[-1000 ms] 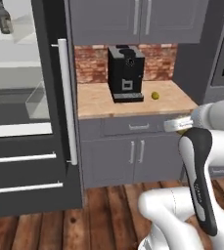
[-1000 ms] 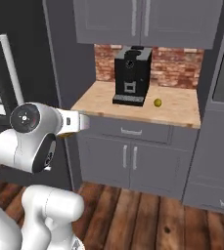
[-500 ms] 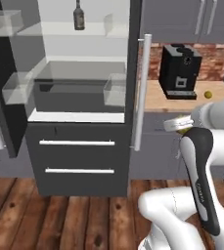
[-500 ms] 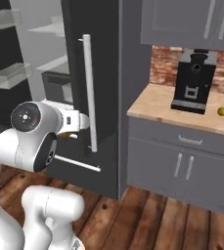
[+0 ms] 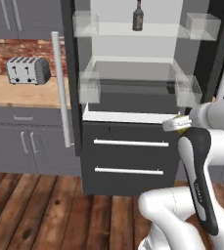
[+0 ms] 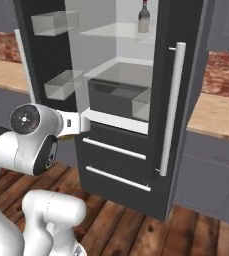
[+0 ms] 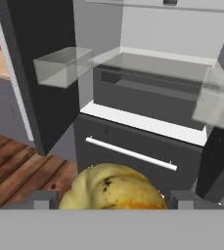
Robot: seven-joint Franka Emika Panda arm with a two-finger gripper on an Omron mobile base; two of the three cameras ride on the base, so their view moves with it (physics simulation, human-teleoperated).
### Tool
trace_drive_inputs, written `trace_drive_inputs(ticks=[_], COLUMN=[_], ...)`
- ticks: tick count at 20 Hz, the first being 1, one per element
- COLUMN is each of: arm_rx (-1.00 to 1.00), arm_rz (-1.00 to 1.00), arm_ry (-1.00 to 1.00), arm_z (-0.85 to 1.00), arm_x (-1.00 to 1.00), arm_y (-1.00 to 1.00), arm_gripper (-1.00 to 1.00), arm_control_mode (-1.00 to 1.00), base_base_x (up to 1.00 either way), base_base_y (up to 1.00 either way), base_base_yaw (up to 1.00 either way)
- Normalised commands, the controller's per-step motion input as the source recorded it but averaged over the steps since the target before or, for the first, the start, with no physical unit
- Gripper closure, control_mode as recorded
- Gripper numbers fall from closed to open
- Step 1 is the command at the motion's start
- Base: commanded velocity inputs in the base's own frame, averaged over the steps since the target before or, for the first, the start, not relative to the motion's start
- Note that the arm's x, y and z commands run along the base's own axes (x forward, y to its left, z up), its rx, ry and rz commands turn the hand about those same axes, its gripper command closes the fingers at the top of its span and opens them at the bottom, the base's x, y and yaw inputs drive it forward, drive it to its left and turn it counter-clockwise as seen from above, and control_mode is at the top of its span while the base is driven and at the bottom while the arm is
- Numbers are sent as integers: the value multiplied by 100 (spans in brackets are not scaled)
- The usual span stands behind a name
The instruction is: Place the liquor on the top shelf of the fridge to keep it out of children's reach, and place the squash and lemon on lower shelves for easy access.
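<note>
Left base view: one fridge [image 5: 133, 141] stands open, both doors swung wide, with one liquor [image 5: 138, 15] bottle upright on the top shelf [image 5: 133, 29]. One toaster [image 5: 29, 70] sits on the wooden tabletop [image 5: 20, 93] to the left. The base has driven since a moment ago, so the fridge now faces the camera squarely.

Right base view: one silvery handle [image 6: 170, 110] on the right door; two drawer bars below the open interior.

Hand view: the hand [image 7: 114, 201] holds one yellow squash [image 7: 114, 190] between widely spread fingers, with open room before the lower glass shelf [image 7: 157, 66].
</note>
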Motion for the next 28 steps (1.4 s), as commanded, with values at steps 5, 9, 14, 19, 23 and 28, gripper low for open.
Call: trace_drive_inputs(ticks=[5, 9, 14, 19, 23, 28], arm_rx=[0, 0, 0, 0, 0, 0], arm_rz=[0, 0, 0, 0, 0, 0], arm_ry=[0, 0, 0, 0, 0, 0], arm_z=[0, 0, 0, 0, 0, 0], arm_x=[0, 0, 0, 0, 0, 0], arm_y=[0, 0, 0, 0, 0, 0], arm_gripper=[100, 100, 100, 100, 100, 100], arm_control_mode=[100, 100, 100, 100, 100, 100], base_base_x=[49, 62, 71, 72, 72, 71], base_base_y=[55, 6, 0, -3, -1, 0], base_base_yaw=[-1, -8, -10, -13, -14, -14])
